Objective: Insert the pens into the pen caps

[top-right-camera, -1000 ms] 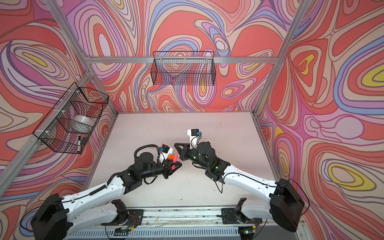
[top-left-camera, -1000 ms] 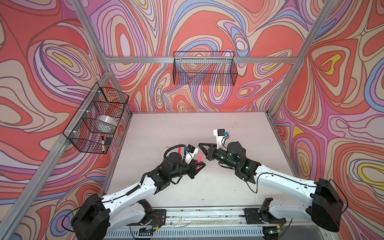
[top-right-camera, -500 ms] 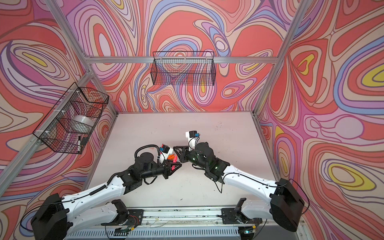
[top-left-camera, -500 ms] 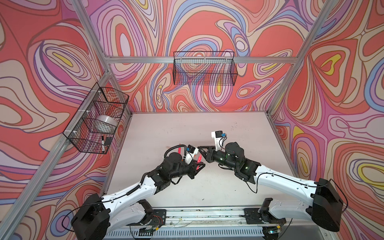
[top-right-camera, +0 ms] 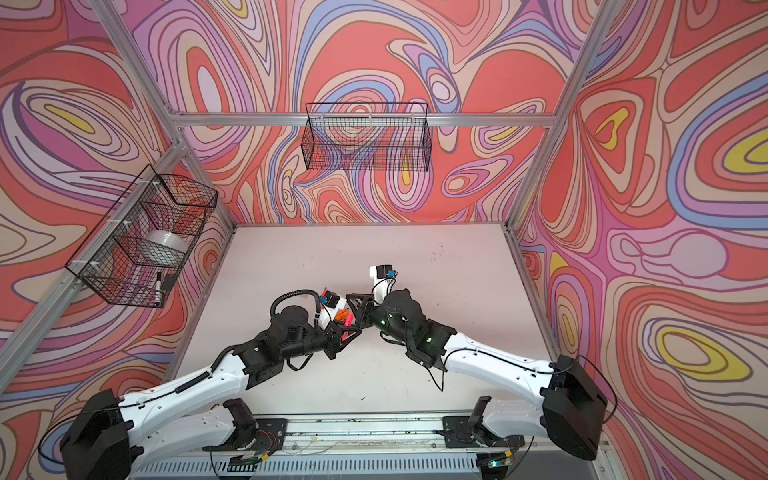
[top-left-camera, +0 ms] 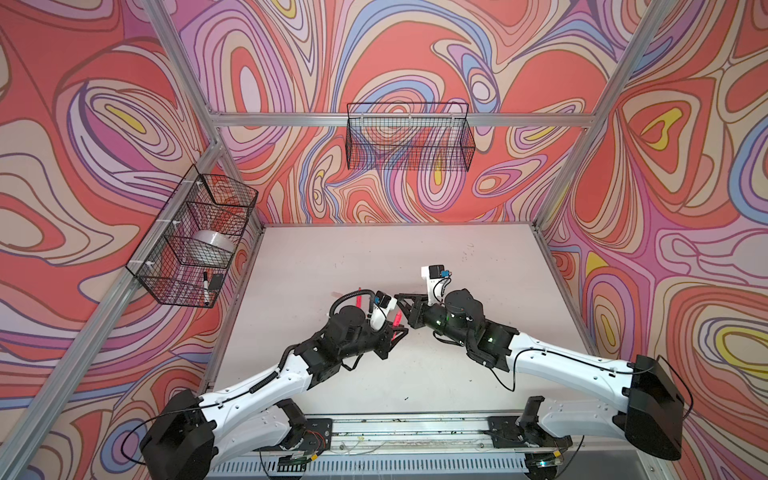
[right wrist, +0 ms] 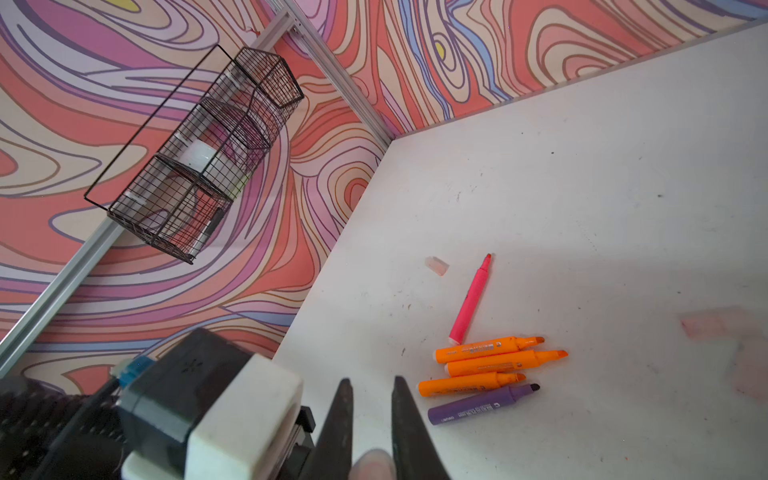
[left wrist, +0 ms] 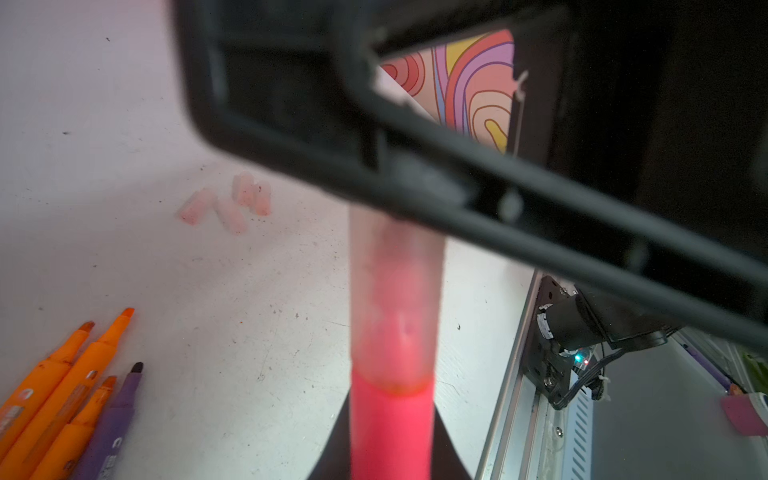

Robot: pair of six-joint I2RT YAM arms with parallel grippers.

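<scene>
Now we hold a pink pen [left wrist: 390, 432] tight in our left gripper [left wrist: 390, 411], tip pointing out, so it cannot wobble. Our right gripper [right wrist: 372, 386] is pinched shut on a cap [left wrist: 392, 291] and faces the pen head-on, because the two must line up to slide together. From the left wrist, the cap looks pushed over the tip, down to the pink body. We think it may need one more firm push to sit snug, but we cannot tell for sure. Both grippers meet in the air above the surface [right wrist: 582, 187], near its middle.

Below lie the others: three orange pens [right wrist: 498, 360] and a purple pen [right wrist: 482, 401] side by side, with a second pink pen [right wrist: 471, 299] just beside them. None of these has a cap on. One spare cap [right wrist: 436, 266] lies near that pink pen, and four caps [left wrist: 243, 191] sit in a small bunch apart. So five pens wait for us.
</scene>
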